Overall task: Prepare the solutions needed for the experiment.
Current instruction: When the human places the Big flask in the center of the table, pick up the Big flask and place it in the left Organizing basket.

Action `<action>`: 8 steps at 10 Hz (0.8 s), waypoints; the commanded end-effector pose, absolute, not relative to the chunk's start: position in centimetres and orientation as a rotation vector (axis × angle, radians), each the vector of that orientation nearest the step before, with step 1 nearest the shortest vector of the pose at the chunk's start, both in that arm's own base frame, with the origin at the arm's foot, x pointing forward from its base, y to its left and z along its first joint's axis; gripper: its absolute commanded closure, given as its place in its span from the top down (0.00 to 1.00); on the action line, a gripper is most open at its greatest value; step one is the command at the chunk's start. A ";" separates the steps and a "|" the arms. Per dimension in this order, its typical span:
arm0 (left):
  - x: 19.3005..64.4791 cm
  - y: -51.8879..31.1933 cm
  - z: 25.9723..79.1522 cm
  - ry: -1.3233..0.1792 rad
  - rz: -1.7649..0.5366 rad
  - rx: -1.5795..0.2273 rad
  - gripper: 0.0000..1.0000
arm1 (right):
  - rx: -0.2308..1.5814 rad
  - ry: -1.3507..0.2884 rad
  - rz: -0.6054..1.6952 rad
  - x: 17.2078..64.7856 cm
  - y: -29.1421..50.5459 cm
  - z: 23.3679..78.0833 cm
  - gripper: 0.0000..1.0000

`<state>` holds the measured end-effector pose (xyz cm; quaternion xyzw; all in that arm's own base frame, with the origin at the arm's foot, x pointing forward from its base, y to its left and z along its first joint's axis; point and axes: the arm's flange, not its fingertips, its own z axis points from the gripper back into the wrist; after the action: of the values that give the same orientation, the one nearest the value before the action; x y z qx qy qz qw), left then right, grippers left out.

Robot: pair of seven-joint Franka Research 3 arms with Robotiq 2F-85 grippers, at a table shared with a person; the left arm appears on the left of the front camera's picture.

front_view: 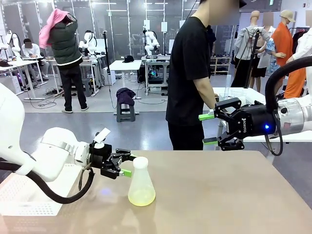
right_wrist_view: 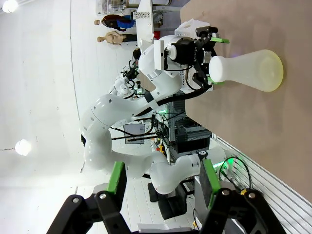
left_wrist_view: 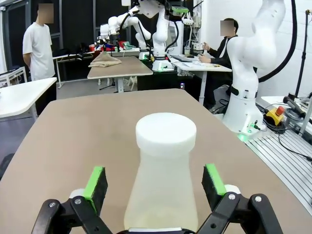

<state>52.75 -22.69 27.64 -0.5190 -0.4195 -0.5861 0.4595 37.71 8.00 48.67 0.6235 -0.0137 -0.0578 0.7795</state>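
Frosted flask [left_wrist_view: 163, 180] just ahead of open left gripper [left_wrist_view: 155, 183] pads, seemingly untouched

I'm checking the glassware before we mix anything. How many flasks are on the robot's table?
1. The frosted conical flask stands upright near the table's left front, a shallow pale yellow liquid in it, its neck just beyond the open left gripper's fingers.
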 end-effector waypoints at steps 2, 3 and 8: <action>53.6 -24.3 27.3 -0.986 -1.496 -1.308 1.00 | 1.361 -0.031 -0.127 37.7 8.1 48.7 0.77; 53.7 -24.9 27.2 -0.981 -1.500 -1.310 1.00 | 1.361 -0.031 -0.127 37.7 8.1 48.7 0.77; 53.5 -27.1 27.0 -0.995 -1.469 -1.361 1.00 | 1.361 -0.031 -0.127 37.7 8.1 48.7 0.77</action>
<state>52.80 -26.57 26.88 -0.5356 -0.4025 -0.6007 0.4363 37.71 8.00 48.67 0.6235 -0.0137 -0.0578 0.7795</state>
